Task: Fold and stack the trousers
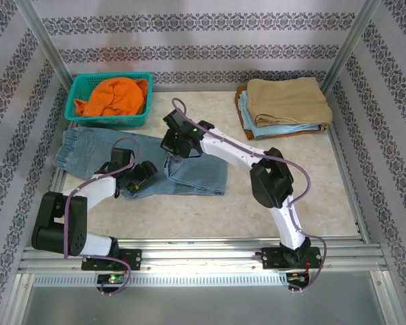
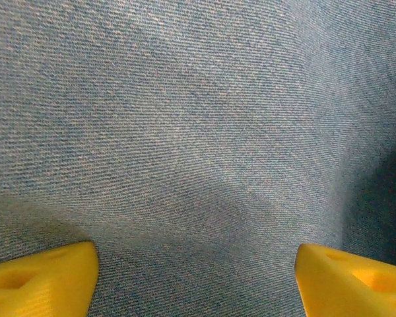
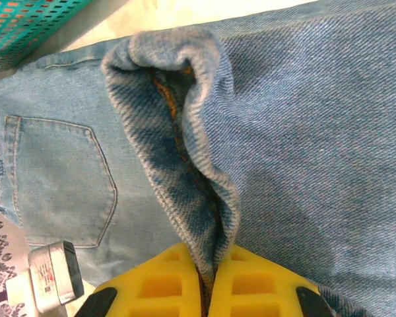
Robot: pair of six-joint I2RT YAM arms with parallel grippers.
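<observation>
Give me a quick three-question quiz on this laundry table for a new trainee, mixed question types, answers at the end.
1. True or false: the right gripper is shut on a raised fold of the jeans.
2. What lies in the basket? A) an orange garment B) tan trousers C) a white towel
3. Fill the gap: over the denim, the left gripper is ____ (open or shut).

Key: 1 true. 2 A. 3 open, its two fingers are set wide apart with nothing between them.
</observation>
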